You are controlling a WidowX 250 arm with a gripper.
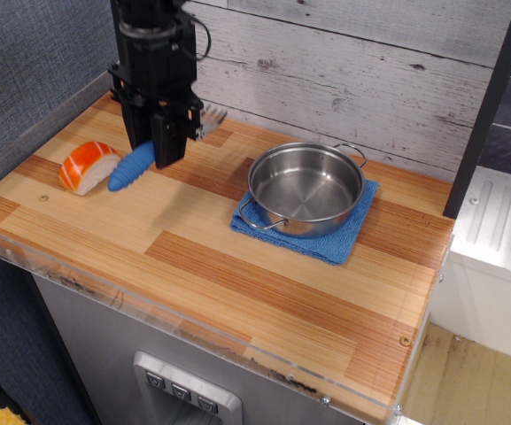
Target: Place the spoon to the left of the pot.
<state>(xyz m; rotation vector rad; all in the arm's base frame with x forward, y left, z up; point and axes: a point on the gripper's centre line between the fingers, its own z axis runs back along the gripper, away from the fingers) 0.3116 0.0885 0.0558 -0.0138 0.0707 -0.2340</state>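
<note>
The gripper [159, 142] clamps the spoon [133, 167] by its middle, handle angled toward 8 o'clock, at 9 o'clock from the pot [305, 187], beside the sushi piece [88, 166].

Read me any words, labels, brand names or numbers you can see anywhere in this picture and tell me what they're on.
None: no readable text shows.
The pot, spoon, blue cloth and sushi piece carry no markings.
The gripper shows no legible label.
The three small buttons on the panel under the counter have no readable signs.
</note>
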